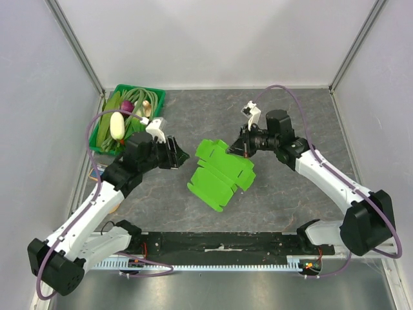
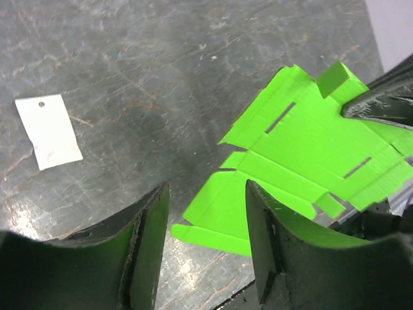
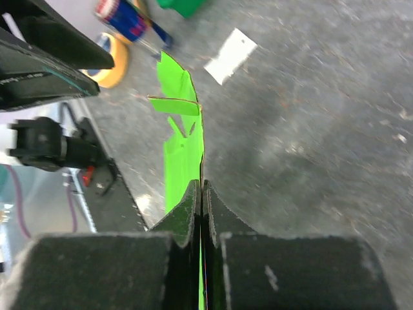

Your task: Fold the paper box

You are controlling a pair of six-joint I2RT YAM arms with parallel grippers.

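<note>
The paper box (image 1: 219, 171), a lime-green card cut-out with flaps and slots, is held tilted over the middle of the table. My right gripper (image 1: 240, 147) is shut on its far right edge; in the right wrist view the jaws (image 3: 202, 186) pinch the thin card (image 3: 181, 161) edge-on. My left gripper (image 1: 177, 155) stands just left of the box, open. In the left wrist view its fingers (image 2: 206, 194) are spread with nothing between them, and the box (image 2: 310, 142) lies beyond them, its near flap showing through the gap.
A green crate (image 1: 155, 93) of vegetables stands at the back left. A white paper tag (image 2: 48, 132) lies on the dark table. A tape roll (image 3: 110, 61) and a can (image 3: 122, 16) show at the top of the right wrist view.
</note>
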